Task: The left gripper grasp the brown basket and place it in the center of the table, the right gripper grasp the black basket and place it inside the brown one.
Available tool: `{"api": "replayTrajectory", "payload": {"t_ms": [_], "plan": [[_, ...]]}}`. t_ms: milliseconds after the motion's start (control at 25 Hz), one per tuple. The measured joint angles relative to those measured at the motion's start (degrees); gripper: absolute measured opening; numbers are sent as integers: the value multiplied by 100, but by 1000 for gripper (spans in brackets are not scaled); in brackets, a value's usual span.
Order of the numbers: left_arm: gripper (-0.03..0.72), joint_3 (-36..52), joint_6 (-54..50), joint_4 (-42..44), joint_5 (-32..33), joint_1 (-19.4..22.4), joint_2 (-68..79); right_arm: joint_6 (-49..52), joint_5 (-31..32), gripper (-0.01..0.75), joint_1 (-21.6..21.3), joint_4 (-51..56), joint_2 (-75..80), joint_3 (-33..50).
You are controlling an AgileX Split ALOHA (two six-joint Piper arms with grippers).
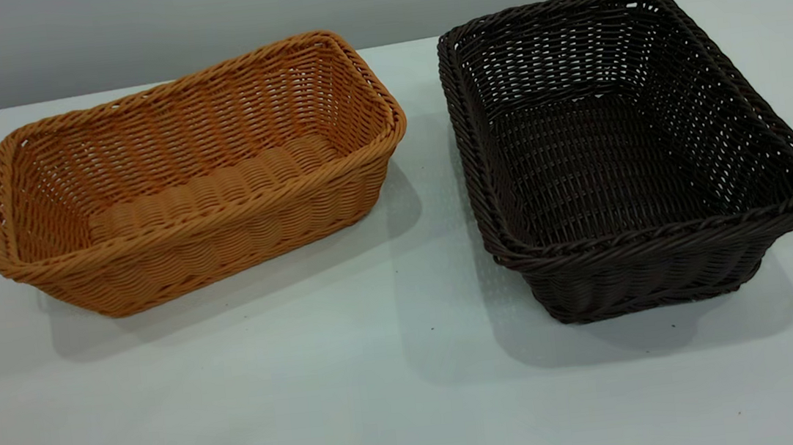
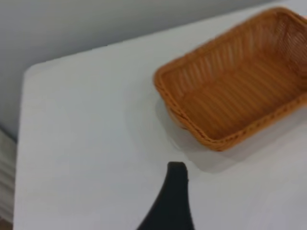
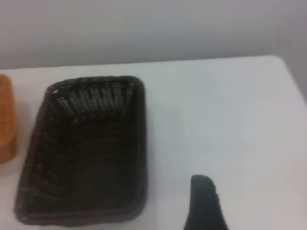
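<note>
1. Sitting apart on the white tabletop (image 1: 400, 399), the orange-tan wicker basket (image 1: 193, 177) stands at the left and the dark brown-black wicker basket (image 1: 625, 154) at the right, a strip of bare surface between them; both are upright and empty.
2. Neither basket appears gripped or lifted, so by these views no part of the job is done: the tan basket has yet to go to the middle, and the dark one has yet to be nested inside it.
3. The left hand (image 2: 176, 168) shows in its wrist view only as one dark fingertip, hovering over bare tabletop near the tan basket's corner, clear of its braided rim; whether it is spread or pressed together cannot be told.
4. The right hand (image 3: 202, 184) likewise shows a single dark tip, beside the dark basket's long side and not touching it; its state cannot be told either.
5. Judging from this, the left arm's grasp on the tan basket is the first step ahead.
</note>
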Motion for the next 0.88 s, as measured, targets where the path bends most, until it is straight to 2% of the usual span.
{"api": "replayTrajectory", "payload": {"t_ms": [320,520,680,880], "plan": [[635,-244,1168,-154,-385,-538,1706,-277,-775,455,0,1178,1430,0],[635,-250,1705,-165,-551,-614,2675,-150,-1147,455,0,1353,2012,0],[635,-250,2151,-455,-625,-649,3287,-144,-1148,455,0,1513,2402,0],[635,-250,2446,-623,-847,-799,3871,-144,-1440,455,0,1591,2709,78]]}}
